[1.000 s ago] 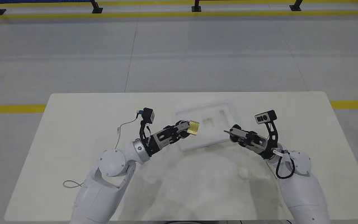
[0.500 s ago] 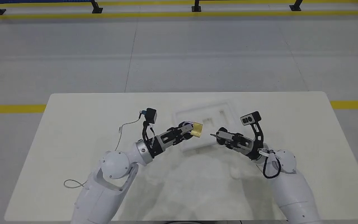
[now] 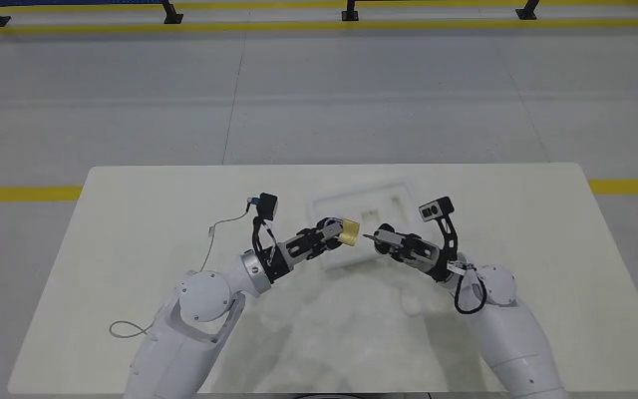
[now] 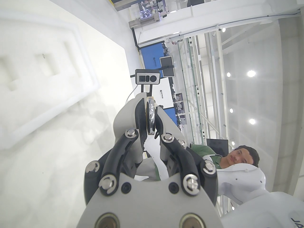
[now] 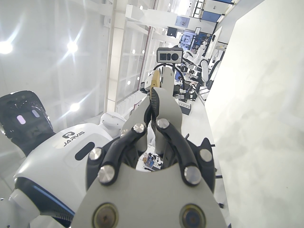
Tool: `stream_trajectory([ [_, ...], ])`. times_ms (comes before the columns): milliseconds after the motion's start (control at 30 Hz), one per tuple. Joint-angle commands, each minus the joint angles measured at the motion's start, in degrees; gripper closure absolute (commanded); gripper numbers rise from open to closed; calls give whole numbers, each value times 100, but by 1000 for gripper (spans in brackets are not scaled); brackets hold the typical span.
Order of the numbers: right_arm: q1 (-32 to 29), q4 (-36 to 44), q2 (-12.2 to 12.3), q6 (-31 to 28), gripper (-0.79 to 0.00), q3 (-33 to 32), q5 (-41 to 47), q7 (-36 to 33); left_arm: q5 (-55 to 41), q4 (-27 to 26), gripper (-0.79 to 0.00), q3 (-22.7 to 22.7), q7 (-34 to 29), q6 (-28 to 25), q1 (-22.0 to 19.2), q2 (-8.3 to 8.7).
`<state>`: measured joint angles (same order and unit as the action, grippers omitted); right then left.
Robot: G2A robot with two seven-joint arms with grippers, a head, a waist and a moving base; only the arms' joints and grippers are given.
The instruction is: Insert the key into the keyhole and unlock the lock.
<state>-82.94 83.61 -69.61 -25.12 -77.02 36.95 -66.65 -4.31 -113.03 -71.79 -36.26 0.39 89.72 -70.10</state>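
A brass padlock (image 3: 349, 231) hangs above the table in front of the white foam tray (image 3: 384, 199), with my left gripper (image 3: 338, 234) shut on it. The left wrist view shows the padlock (image 4: 150, 116) edge-on between the pads. My right gripper (image 3: 384, 240) is shut on a thin key (image 3: 370, 237) whose tip points at the padlock and stands a short gap from it. In the right wrist view my right gripper (image 5: 152, 100) has its pads pressed together, hiding most of the key, and the padlock (image 5: 156, 78) sits just beyond the fingertips.
The foam tray (image 4: 47, 77) with its cut-out pockets lies on the white table (image 3: 130, 249) behind both grippers. A thin loose cable (image 3: 127, 327) trails near the table's left front. Both arms hover over the table's middle.
My right arm has swung left across the table, bringing the key from well apart to just beside the padlock. The left gripper with the padlock has barely shifted.
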Motion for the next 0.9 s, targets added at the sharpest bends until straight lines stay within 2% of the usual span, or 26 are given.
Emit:
stream_trajectory([
  [0,12,5,2,-5,0,22,-1,22,-37,18,0,-3,-5,2,-16,6],
  [867,128,-64,42,-2,0,223,-21,133,-226,140,0,23,-127,17,-141,60],
])
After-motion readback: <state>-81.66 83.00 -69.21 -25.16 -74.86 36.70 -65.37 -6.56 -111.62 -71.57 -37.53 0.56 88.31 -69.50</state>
